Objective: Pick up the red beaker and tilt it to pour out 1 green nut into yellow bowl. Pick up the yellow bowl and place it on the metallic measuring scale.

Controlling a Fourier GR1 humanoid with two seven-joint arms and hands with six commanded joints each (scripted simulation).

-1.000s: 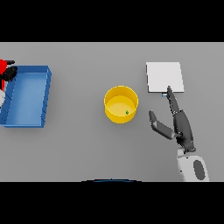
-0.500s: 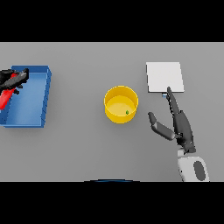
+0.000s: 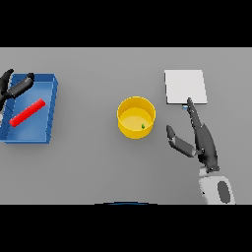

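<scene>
Dark fingers [image 3: 194,118] of right hand [image 3: 204,145] straight, spread, holding nothing, tips just below metallic scale [image 3: 185,86]. Yellow bowl [image 3: 136,116] left of it on grey desk [image 3: 98,162], green nut [image 3: 143,126] inside. Left hand [image 3: 14,87] open over blue tray [image 3: 49,115]; red beaker [image 3: 27,112] lying inside.

So the red beaker [image 3: 27,112] is lying flat on its side, diagonal. The yellow bowl [image 3: 136,117] sits upright mid-counter with one green nut [image 3: 143,126] inside. The metallic measuring scale [image 3: 185,87], a flat pale square, lies near the bowl's upper right.
</scene>
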